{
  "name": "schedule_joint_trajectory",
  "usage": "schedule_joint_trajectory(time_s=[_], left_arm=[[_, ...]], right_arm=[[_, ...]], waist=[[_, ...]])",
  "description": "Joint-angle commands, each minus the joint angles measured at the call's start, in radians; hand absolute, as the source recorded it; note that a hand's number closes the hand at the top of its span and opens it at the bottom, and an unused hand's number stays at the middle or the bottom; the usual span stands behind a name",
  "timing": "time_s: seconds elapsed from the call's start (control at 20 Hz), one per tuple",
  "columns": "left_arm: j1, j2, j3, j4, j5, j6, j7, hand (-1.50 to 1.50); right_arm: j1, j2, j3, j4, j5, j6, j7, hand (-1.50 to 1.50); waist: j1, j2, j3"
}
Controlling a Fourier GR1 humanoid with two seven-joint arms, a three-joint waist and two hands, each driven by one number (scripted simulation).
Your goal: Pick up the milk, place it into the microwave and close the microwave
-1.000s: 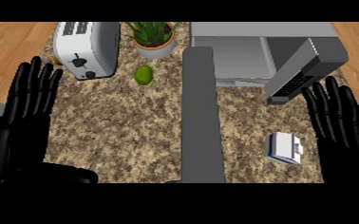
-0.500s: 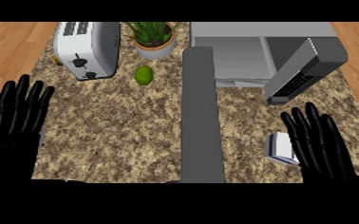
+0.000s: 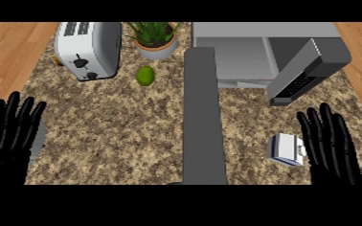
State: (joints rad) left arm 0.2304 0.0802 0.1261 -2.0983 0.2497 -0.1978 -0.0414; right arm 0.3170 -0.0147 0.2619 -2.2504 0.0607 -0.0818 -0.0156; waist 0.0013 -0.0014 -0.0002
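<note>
A small white and blue milk carton lies on the granite counter at the lower right. My right hand hovers just right of it, fingers straight and spread, open, its inner fingers close to the carton's edge. The microwave stands at the back right with its door swung open toward the front; its grey cavity shows nothing inside. At the left edge my left hand is open with fingers up, holding nothing.
A white toaster stands at the back left, a potted plant next to it, and a green lime in front of the plant. A grey strip runs down the counter's middle.
My right hand has come down and inward from beside the microwave door to just right of the milk carton. The left hand has dropped lower along the left edge.
</note>
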Motion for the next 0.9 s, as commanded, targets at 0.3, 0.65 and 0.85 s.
schedule_joint_trajectory(time_s=[0.3, 0.65, 0.85], left_arm=[[0.109, -0.009, 0.056, 0.023, 0.038, -0.119, -0.103, -1.5], [0.068, -0.005, 0.076, -0.002, 0.05, -0.11, -0.047, -1.5], [0.13, -0.037, 0.056, -0.07, 0.044, -0.118, -0.03, -1.5]], right_arm=[[-0.067, -0.012, -0.162, 0.195, -0.1, 0.004, -0.072, -1.5], [-0.066, -0.008, -0.226, 0.418, -0.082, 0.01, -0.227, -1.5], [0.004, -0.027, -0.298, 0.442, -0.152, 0.058, -0.307, -1.5]], waist=[[0.002, 0.001, 0.0], [0.001, 0.001, 0.0], [0.0, 0.0, 0.0]])
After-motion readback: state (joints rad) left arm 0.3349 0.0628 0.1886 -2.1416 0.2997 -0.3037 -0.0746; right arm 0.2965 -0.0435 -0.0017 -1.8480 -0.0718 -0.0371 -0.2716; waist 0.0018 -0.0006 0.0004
